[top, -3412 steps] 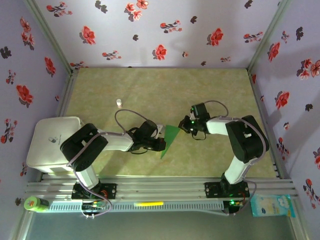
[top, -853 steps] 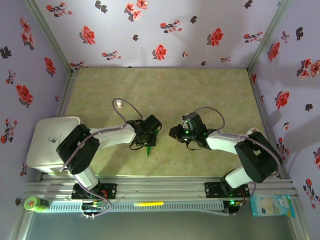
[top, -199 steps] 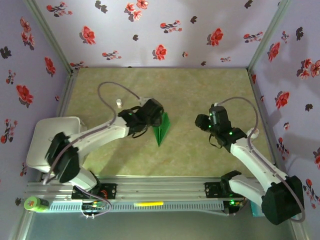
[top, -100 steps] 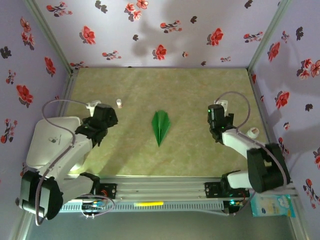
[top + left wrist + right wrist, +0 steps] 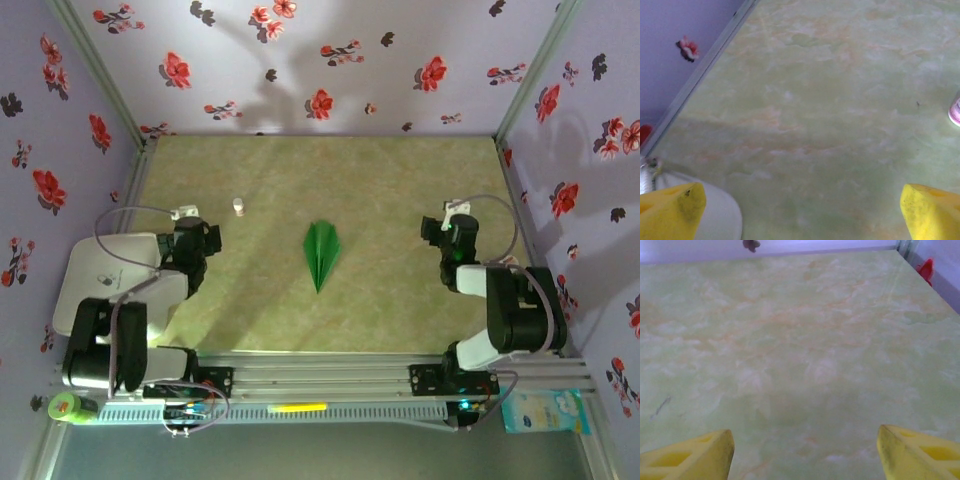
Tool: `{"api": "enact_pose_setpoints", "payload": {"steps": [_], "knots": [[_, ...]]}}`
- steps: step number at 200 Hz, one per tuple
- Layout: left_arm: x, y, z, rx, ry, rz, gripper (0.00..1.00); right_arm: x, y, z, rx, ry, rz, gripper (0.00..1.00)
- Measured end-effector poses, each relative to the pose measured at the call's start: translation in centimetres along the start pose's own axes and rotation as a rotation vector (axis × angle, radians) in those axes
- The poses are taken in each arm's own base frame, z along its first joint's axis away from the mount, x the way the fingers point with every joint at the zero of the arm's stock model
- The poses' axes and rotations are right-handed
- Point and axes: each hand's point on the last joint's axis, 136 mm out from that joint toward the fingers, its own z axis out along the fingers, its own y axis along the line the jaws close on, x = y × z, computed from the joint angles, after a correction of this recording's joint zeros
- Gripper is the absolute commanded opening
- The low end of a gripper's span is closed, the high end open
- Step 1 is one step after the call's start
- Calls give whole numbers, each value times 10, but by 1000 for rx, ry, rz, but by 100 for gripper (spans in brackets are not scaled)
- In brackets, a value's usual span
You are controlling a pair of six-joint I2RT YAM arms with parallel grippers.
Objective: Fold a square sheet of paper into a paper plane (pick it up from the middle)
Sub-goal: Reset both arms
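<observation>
left arm (image 5: pixel 100 345) is sitting folded near its base | left hand (image 5: pixel 191 243) is gaping wide, gripping nothing | right arm (image 5: pixel 515 310) is sitting folded | right hand (image 5: pixel 455 233) is gaping, gripping nothing

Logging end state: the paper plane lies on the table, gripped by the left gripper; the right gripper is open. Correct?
No: the left gripper is open too, away from the paper plane, which lies free in the top view.

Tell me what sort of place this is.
Probably a robot test enclosure: purple flower-patterned walls box in a marbled green table, a left arm and right arm are bolted to a metal rail, and a folded bright-green paper plane lies mid-table.
</observation>
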Motion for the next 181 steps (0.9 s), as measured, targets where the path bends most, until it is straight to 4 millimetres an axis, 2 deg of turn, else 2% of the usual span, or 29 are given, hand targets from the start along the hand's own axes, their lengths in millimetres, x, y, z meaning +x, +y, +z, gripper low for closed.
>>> {"api": "enact_pose_setpoints", "payload": {"steps": [7,10,15,31,51,65,86,107,181], "knots": [[-3,-3,2,11,-17,6,100,8,-4,0,0,10,13,79],[-4,-4,3,19,-26,8,100,13,-5,0,1,21,15,95],[-7,-6,4,32,-41,12,100,21,-6,-2,2,39,26,99],[-14,-11,6,69,-86,20,100,25,-5,-3,7,45,31,99],[-20,-13,11,114,-146,16,100,18,-3,-1,14,22,33,99],[-13,-11,17,131,-179,14,100,14,-7,-2,46,4,40,99],[-22,-6,19,137,-236,-24,100,10,-17,-4,117,-20,56,99],[-26,2,22,120,-243,-68,100,9,-23,-5,158,-30,70,99],[-29,3,22,121,-251,-95,100,7,-29,-6,193,-42,76,99]]}}
